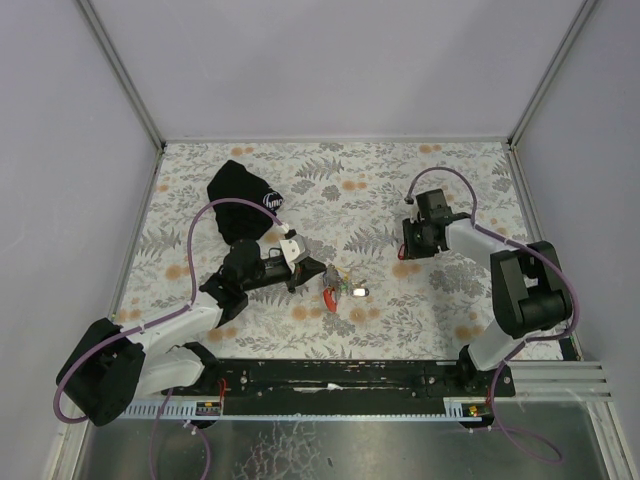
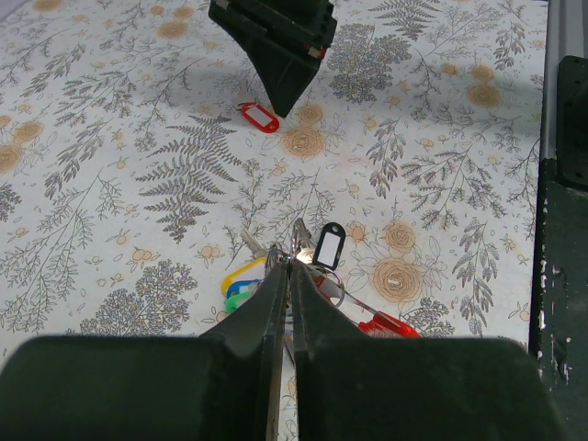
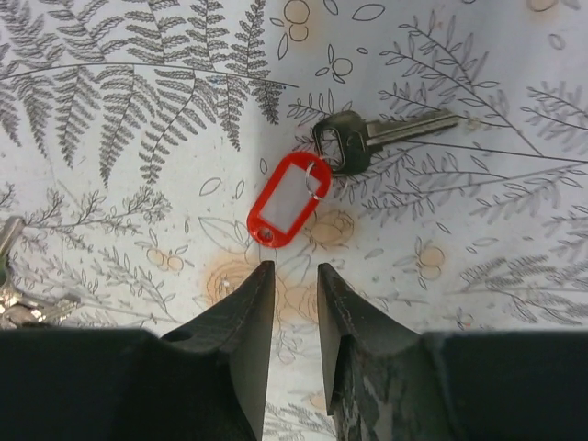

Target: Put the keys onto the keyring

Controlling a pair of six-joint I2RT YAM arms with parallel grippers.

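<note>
Floral-print tabletop [image 1: 380,180], pale walls [image 1: 330,60]; keys [image 1: 340,290] mid-table, black pouch [image 1: 240,200] far-left.

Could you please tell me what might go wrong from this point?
The right tool has its jaws narrow and just short of the flat red tag; closing there could nudge the tag away instead of catching it.
The key links loosely to that tag, so it may swing once lifted.
The left tool is shut at the bunch of keys; whether it truly grips is unclear, so the bunch might shift.
</note>
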